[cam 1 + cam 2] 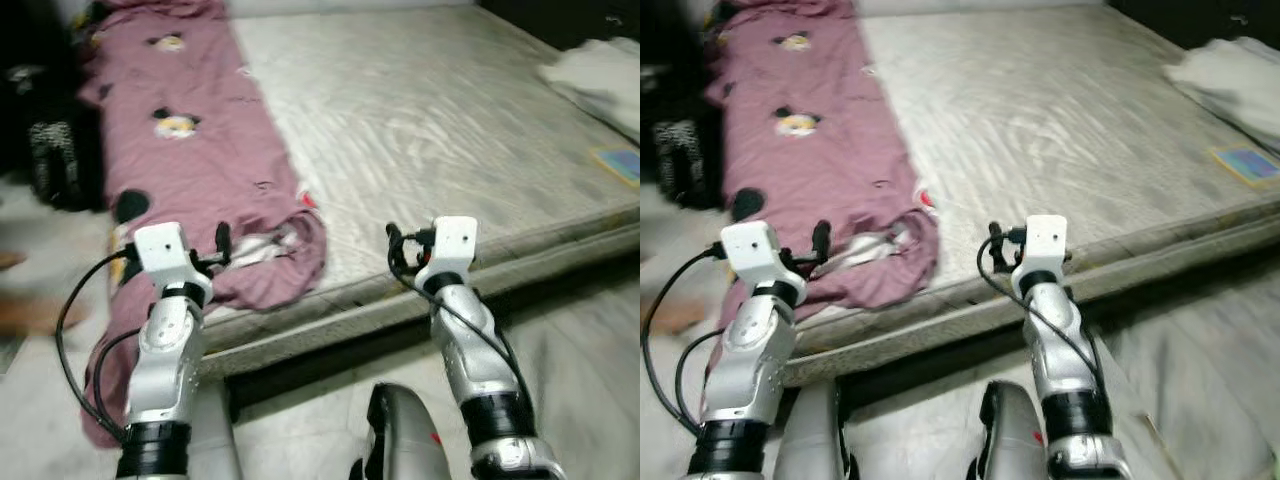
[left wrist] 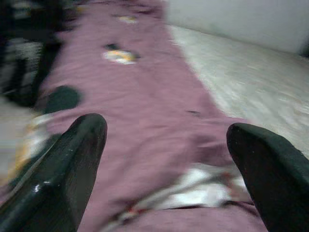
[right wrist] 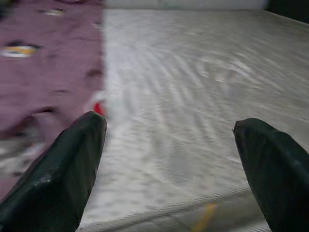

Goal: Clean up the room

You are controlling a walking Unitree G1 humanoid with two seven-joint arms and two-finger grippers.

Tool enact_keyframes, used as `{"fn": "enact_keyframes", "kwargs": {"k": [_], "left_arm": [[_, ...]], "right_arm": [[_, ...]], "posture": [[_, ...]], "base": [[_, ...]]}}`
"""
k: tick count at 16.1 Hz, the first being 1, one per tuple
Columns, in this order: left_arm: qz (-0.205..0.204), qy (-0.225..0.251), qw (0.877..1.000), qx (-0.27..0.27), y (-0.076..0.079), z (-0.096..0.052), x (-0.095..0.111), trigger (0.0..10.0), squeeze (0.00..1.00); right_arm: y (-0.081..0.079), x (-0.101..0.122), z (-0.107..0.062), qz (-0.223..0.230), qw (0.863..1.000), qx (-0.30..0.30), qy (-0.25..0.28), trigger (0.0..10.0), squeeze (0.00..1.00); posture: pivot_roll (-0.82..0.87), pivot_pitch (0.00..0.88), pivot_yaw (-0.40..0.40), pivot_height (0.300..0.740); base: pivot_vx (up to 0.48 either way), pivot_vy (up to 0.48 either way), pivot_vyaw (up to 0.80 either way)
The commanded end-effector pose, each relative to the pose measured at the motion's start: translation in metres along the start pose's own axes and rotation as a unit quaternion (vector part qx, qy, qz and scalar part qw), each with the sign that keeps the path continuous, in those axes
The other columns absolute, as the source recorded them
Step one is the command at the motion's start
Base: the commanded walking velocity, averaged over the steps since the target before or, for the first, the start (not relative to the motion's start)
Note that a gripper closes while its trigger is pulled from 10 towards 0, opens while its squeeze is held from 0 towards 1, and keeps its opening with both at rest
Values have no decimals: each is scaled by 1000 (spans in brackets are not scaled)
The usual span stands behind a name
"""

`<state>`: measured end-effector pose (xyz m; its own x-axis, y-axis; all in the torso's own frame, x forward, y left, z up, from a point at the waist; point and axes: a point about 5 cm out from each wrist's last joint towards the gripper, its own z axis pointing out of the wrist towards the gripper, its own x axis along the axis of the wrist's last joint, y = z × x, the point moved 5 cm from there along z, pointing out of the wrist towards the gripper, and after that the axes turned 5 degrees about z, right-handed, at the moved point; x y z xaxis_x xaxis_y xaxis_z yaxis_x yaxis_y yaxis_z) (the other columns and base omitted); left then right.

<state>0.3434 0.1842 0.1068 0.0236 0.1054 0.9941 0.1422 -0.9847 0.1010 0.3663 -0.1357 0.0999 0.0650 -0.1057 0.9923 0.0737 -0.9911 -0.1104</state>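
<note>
A mauve blanket (image 1: 190, 150) with cartoon prints runs along the left side of a bare white mattress (image 1: 430, 120). Its bunched front end hangs over the bed's front corner toward the floor. My left gripper (image 2: 166, 159) is open and held just above that bunched end, with nothing between its fingers (image 2: 72, 159). My right gripper (image 3: 169, 159) is open too and hovers at the mattress's front edge, to the right of the blanket. A small red bit (image 3: 99, 108) shows at the blanket's edge.
A folded white cloth (image 1: 600, 75) and a flat blue-and-yellow item (image 1: 618, 163) lie at the mattress's right side. A dark patterned object (image 1: 50, 160) stands on the floor left of the bed. Pale floor (image 1: 580, 340) lies in front.
</note>
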Motion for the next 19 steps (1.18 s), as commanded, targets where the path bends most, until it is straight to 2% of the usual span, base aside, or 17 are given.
{"fn": "enact_keyframes", "kwargs": {"k": [1,4,5,6,8,13,16,19], "left_arm": [[-8,-18,1000,19,-7,2,-6,10000,0],[2,-42,997,65,-24,11,-16,10000,0],[2,-43,997,71,-26,12,-16,10000,0],[-5,-57,994,88,-31,18,-18,10000,0],[-6,-72,994,86,-28,21,-23,10000,0],[-1,-89,995,45,-1,29,-29,10000,0],[2,-101,995,8,26,37,-28,10000,0],[-4,-107,994,-3,39,39,-30,10000,0]], "right_arm": [[3,0,-4,-2,1000,-2,-2,10000,0],[27,-7,-14,2,999,-44,-14,10000,0],[26,-7,-16,4,999,-43,-17,10000,0],[17,-10,-22,8,999,-22,-29,10000,0],[18,-15,-28,8,999,-25,-37,10000,0],[24,-15,-43,11,998,-40,-49,10000,0],[27,-10,-52,20,998,-49,-46,10000,0],[27,-10,-55,19,997,-50,-49,10000,0]], "posture": [[15,67,-51,576],[-1,85,-62,576],[-2,96,-66,576],[5,132,-70,576],[2,152,-69,576],[-30,177,-58,576],[-54,199,-50,576],[-59,206,-51,576]], "base": [[0,0,0],[0,0,0],[0,0,0],[0,0,0],[0,0,0],[0,0,0],[0,0,-500],[0,0,0]]}}
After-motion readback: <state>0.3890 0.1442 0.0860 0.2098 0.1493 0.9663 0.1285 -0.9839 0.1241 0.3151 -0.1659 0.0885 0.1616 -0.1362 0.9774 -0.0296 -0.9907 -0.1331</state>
